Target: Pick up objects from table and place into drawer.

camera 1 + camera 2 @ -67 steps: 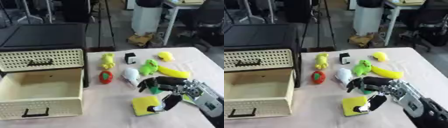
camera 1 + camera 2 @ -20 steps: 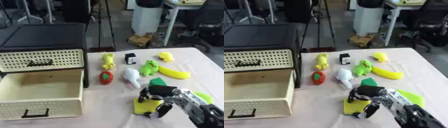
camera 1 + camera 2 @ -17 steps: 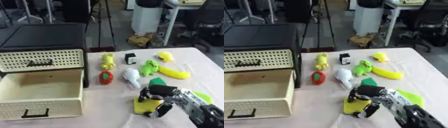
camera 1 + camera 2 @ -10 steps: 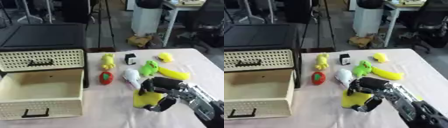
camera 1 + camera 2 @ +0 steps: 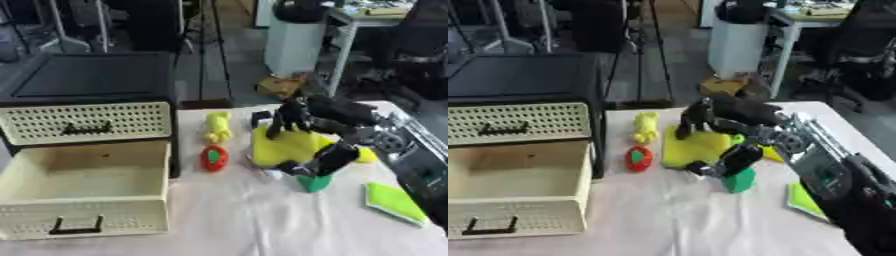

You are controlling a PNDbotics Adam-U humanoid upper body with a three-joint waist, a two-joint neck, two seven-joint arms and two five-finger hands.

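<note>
My right hand [image 5: 325,119] is shut on a flat yellow square pad [image 5: 282,147], fingers over its top edge and thumb [image 5: 331,159] below. It holds the pad tilted above the table, just right of the red fruit toy [image 5: 213,158]. The cream drawer [image 5: 83,192] stands pulled open at the left, with nothing showing inside. A yellow toy [image 5: 217,127] lies behind the red one. A green block [image 5: 739,181] sits under the hand. The hand and pad hide the other toys behind them. My left hand is in no view.
The black cabinet [image 5: 92,80] has a shut cream upper drawer [image 5: 87,122]. A small black and white cube [image 5: 259,117] sits behind the pad. A lime-green flat piece [image 5: 394,202] lies at the right on the white table [image 5: 236,225]. Chairs and a bin stand beyond.
The right hand closed on the yellow pad and lifted it off the table, nearly straight up. The green block now shows beneath it.
</note>
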